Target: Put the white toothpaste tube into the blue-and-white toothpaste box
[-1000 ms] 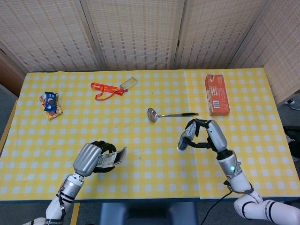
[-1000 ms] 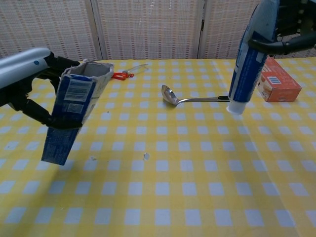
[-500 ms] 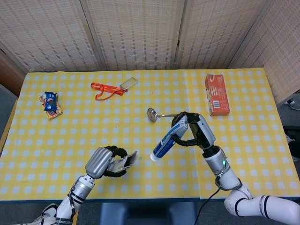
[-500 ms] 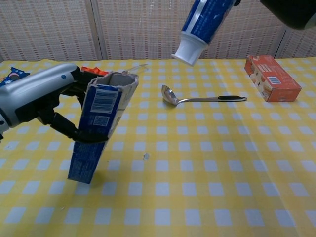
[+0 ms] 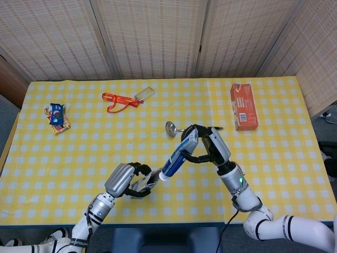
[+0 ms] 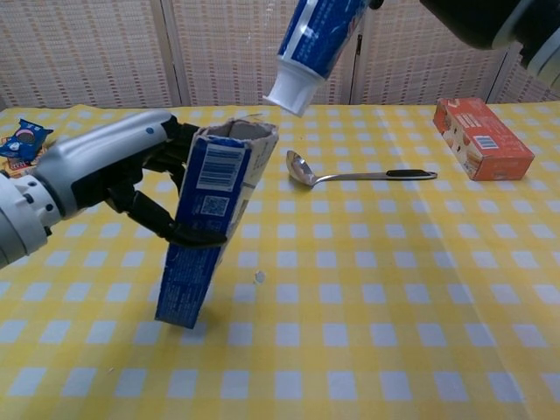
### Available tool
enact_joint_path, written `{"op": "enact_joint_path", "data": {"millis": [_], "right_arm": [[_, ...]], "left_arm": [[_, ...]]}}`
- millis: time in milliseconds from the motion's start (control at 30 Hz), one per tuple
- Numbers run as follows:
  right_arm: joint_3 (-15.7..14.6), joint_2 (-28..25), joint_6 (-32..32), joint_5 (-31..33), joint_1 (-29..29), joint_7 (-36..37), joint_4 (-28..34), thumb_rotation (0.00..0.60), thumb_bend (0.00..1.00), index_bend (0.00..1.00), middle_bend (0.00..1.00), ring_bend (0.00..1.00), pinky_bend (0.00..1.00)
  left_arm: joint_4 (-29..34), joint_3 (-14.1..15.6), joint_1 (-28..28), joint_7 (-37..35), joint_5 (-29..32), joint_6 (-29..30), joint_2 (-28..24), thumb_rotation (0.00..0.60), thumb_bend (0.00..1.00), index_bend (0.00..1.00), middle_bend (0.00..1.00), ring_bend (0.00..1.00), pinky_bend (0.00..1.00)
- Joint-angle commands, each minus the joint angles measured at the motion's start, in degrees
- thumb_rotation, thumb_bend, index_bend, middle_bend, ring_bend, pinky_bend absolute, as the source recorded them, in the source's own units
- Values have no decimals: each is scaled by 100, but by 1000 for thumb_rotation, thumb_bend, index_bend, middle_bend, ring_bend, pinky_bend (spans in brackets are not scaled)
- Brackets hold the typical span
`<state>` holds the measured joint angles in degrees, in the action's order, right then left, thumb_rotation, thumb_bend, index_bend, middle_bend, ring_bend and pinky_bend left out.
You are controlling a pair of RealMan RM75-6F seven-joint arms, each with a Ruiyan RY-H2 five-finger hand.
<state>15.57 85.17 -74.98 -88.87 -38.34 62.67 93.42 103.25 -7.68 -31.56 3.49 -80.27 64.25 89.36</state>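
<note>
Nearest the robot, the left hand (image 6: 114, 188) grips the blue-and-white toothpaste box (image 6: 210, 227) around its upper half, holding it nearly upright with a slight lean and its open mouth facing up; whether the lower end touches the yellow-checked tablecloth (image 6: 367, 332) cannot be told. The box interior shows only a dark opening, with nothing visible inside. Just above and slightly right of that mouth, the white cap of the blue-and-white toothpaste tube (image 6: 313, 44) points down toward the opening, a narrow gap remaining between cap and box rim. The right hand (image 5: 210, 150) holds the tube by its upper body, fingers wrapped around it, the tube slanting down to the left in the head view. The front strip of cloth to the right of the box lies bare up to the near table edge. At mid-table a metal ladle (image 6: 350, 173) lies flat, bowl to the left, black handle to the right. Farther right, an orange carton (image 6: 481, 138) lies closed on its side near the right edge. At the far left edge sits a small blue snack packet (image 5: 57, 117); toward the back, an orange lanyard (image 5: 120, 101) with a clear badge holder (image 5: 145, 94).
</note>
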Motion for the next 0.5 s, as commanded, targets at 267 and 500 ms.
{"op": "enact_joint_path", "data": {"millis": [267,500], "right_arm": [[40,197,260,156,-177,-169,-96,600,387,832,743,716,643],[93,316,317,186,-270,-171,-166,600,388,832,743,715,643]], "left_arm": [[95,-26,-83,227,172,-55,64,600,196,498,583,472,525],[145,-82,-133,264,286,-59,109,600,196,498,583,466,524]]}}
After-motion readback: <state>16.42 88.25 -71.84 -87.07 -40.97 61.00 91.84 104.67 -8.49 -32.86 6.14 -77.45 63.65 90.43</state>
